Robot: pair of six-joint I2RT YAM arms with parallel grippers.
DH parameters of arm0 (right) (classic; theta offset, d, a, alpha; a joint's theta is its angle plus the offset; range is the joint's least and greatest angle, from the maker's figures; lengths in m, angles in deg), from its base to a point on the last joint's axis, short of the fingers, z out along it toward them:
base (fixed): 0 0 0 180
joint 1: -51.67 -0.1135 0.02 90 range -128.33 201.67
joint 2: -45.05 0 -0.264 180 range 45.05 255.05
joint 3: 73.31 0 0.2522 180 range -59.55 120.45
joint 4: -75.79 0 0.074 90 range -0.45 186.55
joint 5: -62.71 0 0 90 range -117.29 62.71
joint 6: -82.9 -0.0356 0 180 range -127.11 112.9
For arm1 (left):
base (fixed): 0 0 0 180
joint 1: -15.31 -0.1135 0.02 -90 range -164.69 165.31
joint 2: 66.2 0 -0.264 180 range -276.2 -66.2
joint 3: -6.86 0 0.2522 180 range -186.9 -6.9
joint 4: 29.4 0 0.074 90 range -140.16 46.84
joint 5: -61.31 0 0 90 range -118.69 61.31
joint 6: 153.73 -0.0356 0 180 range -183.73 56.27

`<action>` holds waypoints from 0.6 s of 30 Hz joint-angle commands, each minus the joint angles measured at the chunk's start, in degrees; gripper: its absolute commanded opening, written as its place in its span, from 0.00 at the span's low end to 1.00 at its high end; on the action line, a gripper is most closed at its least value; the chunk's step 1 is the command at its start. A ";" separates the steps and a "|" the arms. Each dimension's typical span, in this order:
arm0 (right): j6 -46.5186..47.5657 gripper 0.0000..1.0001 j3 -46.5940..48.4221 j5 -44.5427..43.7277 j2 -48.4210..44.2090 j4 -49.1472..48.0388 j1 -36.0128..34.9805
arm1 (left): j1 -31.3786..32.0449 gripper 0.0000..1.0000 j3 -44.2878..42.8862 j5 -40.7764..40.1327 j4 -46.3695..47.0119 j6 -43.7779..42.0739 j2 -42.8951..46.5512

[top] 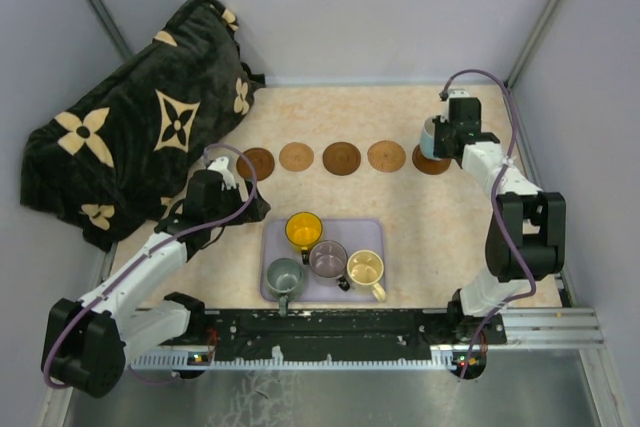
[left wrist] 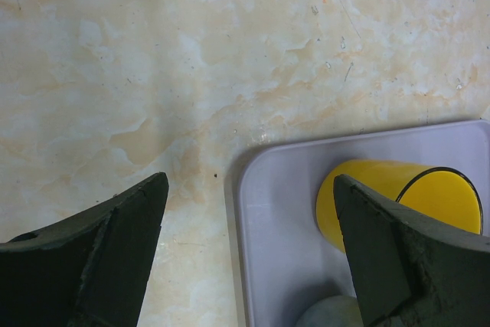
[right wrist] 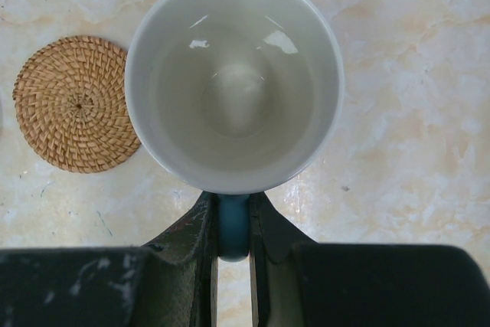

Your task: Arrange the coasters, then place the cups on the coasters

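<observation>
White cup [right wrist: 233, 82] is clamped by its handle in the right end effector [right wrist: 232, 223] over the rightmost coaster [top: 433, 165] of the row on the desk [top: 350, 112], presumably for upright lowering. The left end effector [left wrist: 251, 183] is held with jaws apart beside the yellow cup [left wrist: 398, 197].

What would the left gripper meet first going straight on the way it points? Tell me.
The left gripper would probably meet bare table beside the lavender tray's corner; depth is unclear.
</observation>
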 commanded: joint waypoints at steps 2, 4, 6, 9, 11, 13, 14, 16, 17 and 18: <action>0.64 0.00 1.50 -1.24 -0.42 -5.19 0.40 | 0.19 0.95 -0.97 -0.37 1.03 0.33 0.48; 0.73 0.00 1.48 -1.49 -0.30 -5.19 0.39 | 0.18 0.95 -0.97 -0.31 1.12 0.35 0.51; 0.77 0.00 1.48 -1.74 -0.10 -5.11 0.42 | 0.20 0.95 -0.86 -0.33 1.10 0.34 0.44; 0.77 0.00 1.32 -1.84 0.11 -5.17 0.42 | 0.23 0.95 -0.84 -0.20 1.10 0.32 0.48; 0.77 0.00 1.16 -1.73 0.36 -5.33 0.39 | 0.18 0.95 -0.69 -0.28 1.11 0.32 0.50; 0.69 0.00 1.09 -1.76 0.67 -5.42 0.40 | 0.20 0.95 -0.71 -0.30 1.01 0.31 0.56; 0.62 0.00 0.98 -1.72 0.83 -5.55 0.39 | 0.23 0.95 -0.71 -0.29 1.01 0.31 0.59; 0.58 0.00 0.89 -1.61 1.04 -5.65 0.44 | 0.25 0.95 -0.71 -0.28 1.02 0.26 0.60; 0.52 0.00 0.87 -1.58 1.17 -5.61 0.40 | 0.20 0.95 -0.71 -0.24 1.05 0.32 0.58; 0.51 0.00 0.87 -1.59 1.23 -5.61 0.44 | 0.22 0.95 -0.73 -0.20 1.01 0.31 0.53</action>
